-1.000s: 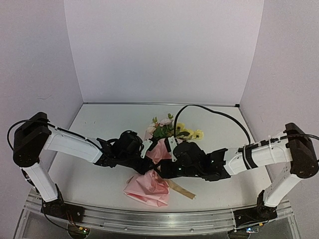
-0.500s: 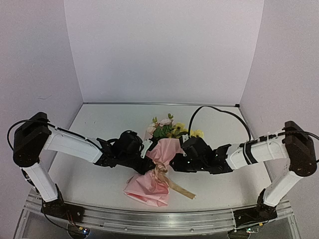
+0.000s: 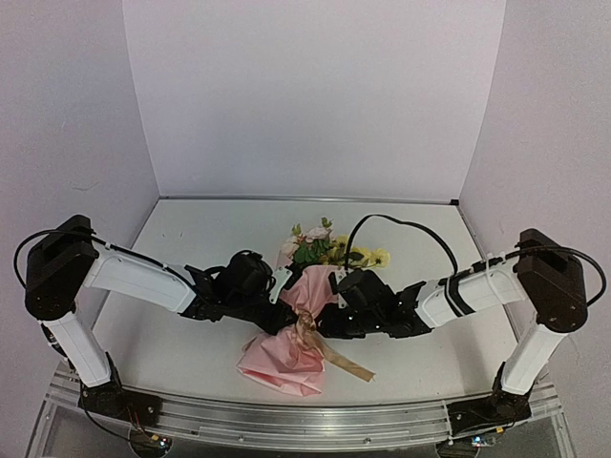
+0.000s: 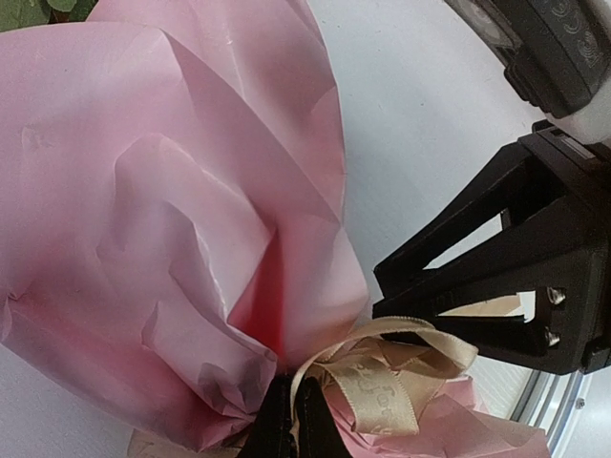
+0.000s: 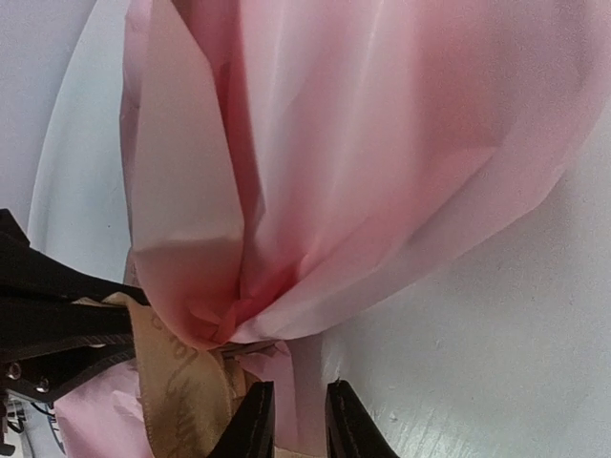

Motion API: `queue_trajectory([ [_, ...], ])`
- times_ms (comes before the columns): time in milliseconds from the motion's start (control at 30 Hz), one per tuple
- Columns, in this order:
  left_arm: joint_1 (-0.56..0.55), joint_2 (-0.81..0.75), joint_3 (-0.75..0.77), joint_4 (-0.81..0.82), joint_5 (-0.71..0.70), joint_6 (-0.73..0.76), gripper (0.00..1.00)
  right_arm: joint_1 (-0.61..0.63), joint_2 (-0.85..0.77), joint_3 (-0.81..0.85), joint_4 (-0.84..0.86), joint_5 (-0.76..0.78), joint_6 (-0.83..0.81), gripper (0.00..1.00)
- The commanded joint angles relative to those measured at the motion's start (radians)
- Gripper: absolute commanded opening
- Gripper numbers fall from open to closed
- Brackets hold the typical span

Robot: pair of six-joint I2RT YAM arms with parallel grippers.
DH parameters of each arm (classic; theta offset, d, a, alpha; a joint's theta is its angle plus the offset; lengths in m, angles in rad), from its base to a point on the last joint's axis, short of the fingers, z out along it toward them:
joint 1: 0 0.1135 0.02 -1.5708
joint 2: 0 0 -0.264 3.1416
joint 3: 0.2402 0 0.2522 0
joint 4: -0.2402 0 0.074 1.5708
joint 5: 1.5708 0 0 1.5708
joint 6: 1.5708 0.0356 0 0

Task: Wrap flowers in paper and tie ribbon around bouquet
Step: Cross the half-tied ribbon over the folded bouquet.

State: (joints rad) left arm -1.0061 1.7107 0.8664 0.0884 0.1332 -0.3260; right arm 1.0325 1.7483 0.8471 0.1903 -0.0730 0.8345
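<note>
The bouquet (image 3: 307, 294) lies on the table (image 3: 191, 248) between the left gripper (image 4: 289, 425) and the right gripper (image 5: 291, 420). From above they cover its middle. Pink paper (image 4: 172, 210) hides the stems of the flowers (image 3: 320, 246). The left one pinches the ribbon (image 4: 382, 382). The right one is narrow; we cannot tell what it holds.

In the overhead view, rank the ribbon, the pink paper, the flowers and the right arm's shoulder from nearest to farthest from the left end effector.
1. ribbon and pink paper: both right at the left end effector tips, mid-table; too close to call.
2. flowers: farther back, past the cone's mouth.
3. right arm's shoulder: far right side.
</note>
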Motion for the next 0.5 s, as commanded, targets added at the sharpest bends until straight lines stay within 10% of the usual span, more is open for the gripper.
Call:
queue_trajectory([
  [0,0.001,-0.028,-0.012,0.025,0.01,0.02,0.0,0.002,-0.04,0.023,0.047,-0.025,-0.026,0.23],
  [467,0.001,-0.025,-0.009,0.023,0.022,0.029,0.0,0.007,-0.014,0.057,0.086,-0.087,-0.06,0.31],
])
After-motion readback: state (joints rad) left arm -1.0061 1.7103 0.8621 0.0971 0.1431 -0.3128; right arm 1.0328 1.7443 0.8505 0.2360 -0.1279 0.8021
